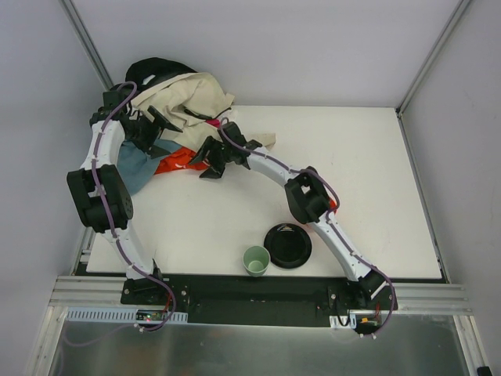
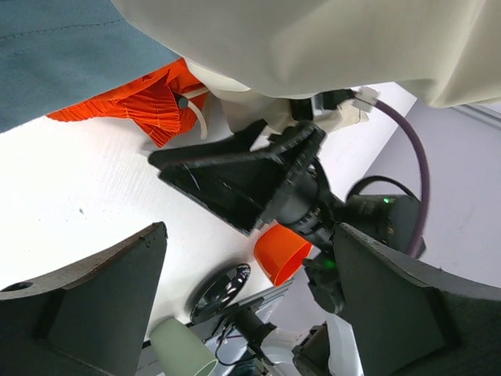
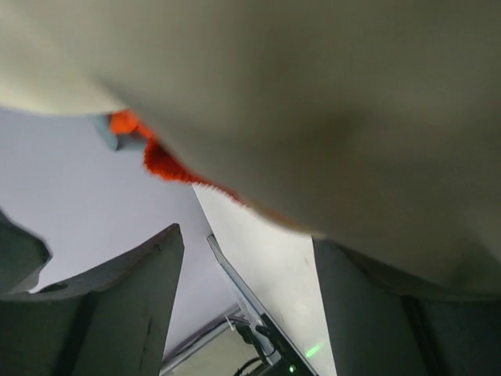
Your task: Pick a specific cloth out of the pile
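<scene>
The pile (image 1: 184, 98) of black, beige and teal fabrics sits at the table's far left corner. The orange-red cloth (image 1: 174, 163) pokes out from under the pile's near edge, between the two grippers. My left gripper (image 1: 159, 130) is open at the pile's left side, above the teal piece. In the left wrist view the cloth (image 2: 139, 100) lies ahead of the open left gripper (image 2: 250, 301), tucked under beige fabric. My right gripper (image 1: 205, 160) is open just right of the cloth. In the right wrist view, beige fabric hangs over the right gripper (image 3: 246, 309), and a strip of the cloth (image 3: 162, 162) shows beyond it.
A black plate (image 1: 288, 245) and a pale green cup (image 1: 256, 260) stand near the table's front edge. An orange bowl (image 2: 282, 254) sits behind the right arm's elbow. A teal cloth (image 1: 141, 168) spreads at the left edge. Grey walls enclose the table.
</scene>
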`<action>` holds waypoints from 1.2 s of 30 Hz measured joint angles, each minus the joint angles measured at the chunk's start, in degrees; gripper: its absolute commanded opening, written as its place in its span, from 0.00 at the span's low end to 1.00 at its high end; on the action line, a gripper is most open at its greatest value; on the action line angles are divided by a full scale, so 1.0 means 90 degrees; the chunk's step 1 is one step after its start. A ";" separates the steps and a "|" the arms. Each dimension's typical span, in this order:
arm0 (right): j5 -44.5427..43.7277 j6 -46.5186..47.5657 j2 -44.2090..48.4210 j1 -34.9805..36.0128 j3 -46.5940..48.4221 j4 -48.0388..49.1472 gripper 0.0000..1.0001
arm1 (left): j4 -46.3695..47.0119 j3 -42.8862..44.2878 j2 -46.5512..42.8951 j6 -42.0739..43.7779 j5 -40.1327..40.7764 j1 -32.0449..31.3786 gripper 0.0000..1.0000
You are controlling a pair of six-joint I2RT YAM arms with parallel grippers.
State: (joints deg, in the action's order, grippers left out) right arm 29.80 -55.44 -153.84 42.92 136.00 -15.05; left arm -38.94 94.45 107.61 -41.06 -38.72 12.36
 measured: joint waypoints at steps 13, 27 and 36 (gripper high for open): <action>-0.0617 -0.1481 -0.0845 0.0119 0.0561 0.0889 0.31 | -0.0010 -0.0160 -0.0056 0.0073 -0.0046 0.0000 0.85; -0.0712 -0.1331 -0.0214 -0.0024 -0.0537 0.1260 0.01 | -0.0080 -0.0491 -0.0272 0.0214 -0.0131 0.0000 0.84; -0.0639 -0.0301 0.0697 -0.0622 -0.0143 0.0216 0.01 | -0.0083 -0.0488 -0.0265 0.0211 0.0158 0.0002 0.85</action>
State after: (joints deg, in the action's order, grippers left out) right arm 24.05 -58.15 -147.57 37.32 134.72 -13.10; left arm -39.68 90.06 105.23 -39.16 -37.30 12.38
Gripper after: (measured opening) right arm 0.044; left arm 0.843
